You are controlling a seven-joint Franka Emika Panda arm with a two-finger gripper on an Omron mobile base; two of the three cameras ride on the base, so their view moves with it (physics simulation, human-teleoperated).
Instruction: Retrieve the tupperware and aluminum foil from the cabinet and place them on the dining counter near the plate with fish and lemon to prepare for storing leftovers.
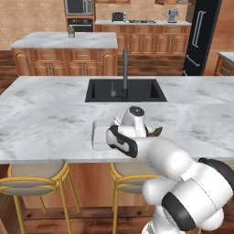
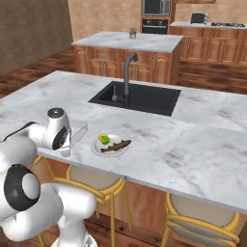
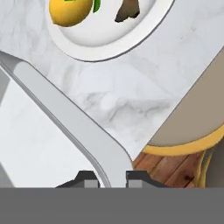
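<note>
The tupperware [image 1: 98,133], a pale grey-white tub, rests on the dining counter [image 1: 45,114] close to its front edge. It sits just left of the plate with fish and lemon [image 2: 110,145]. My gripper [image 3: 109,177] is shut on the tupperware rim [image 3: 65,116], one fingertip on each side of the wall. The lemon [image 3: 69,12] and the fish tail [image 3: 127,11] lie on the plate [image 3: 109,41] just beyond the tub. My hand [image 2: 59,130] hangs over the tub's near corner. The aluminum foil and the cabinet are out of view.
A black sink [image 1: 123,90] with a tall faucet [image 1: 125,68] is set into the counter behind the plate. Yellow-framed stools [image 1: 36,179] stand under the front edge. A marble-topped island [image 1: 64,41] stands further back.
</note>
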